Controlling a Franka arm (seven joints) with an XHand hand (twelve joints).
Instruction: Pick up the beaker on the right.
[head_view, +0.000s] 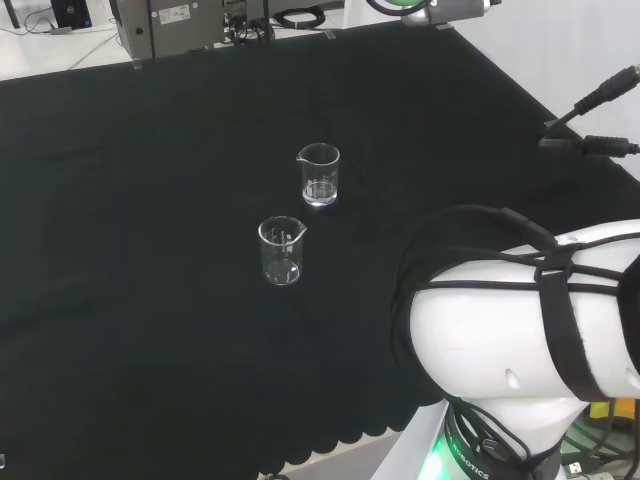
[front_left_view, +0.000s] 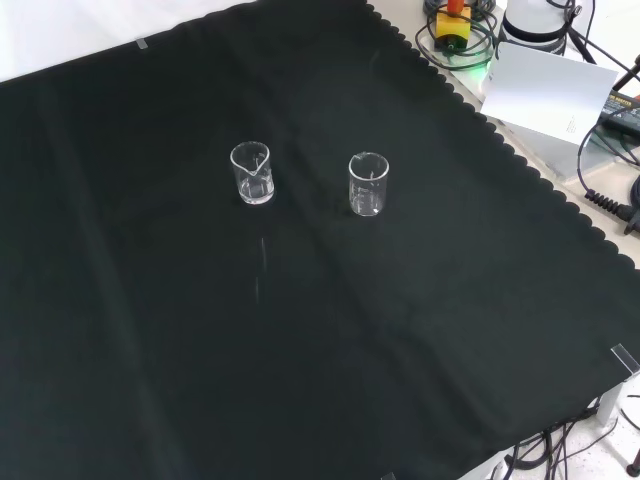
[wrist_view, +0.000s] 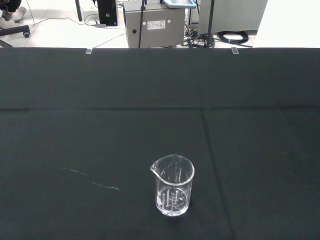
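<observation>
Beakers, two of them, stand upright and well apart near the middle of your black-clothed worktop (front_left_view: 150, 330), with bare cloth open on every side. In the head view you see the nearer beaker (head_view: 281, 250) to the left and the farther beaker (head_view: 319, 175) slightly right and behind it; in the front view the same pair sit side by side, one at left (front_left_view: 251, 173) and one at right (front_left_view: 368, 184). Which of them your task means by "right" depends on the view you trust. The cloth's scalloped edge (front_left_view: 520, 165) runs down the right of the front view, and beyond it lie cables (front_left_view: 600, 200) and a white card (front_left_view: 548, 92). From the wrist view you look at a single beaker (wrist_view: 173, 185) with its spout turned left, printed white graduation marks on its wall too small to read, and a little clear liquid in the bottom. The other beaker looks empty in the other views. A grey cabinet (wrist_view: 155, 22) stands past the far edge. You cannot tell how the hand is set.
</observation>
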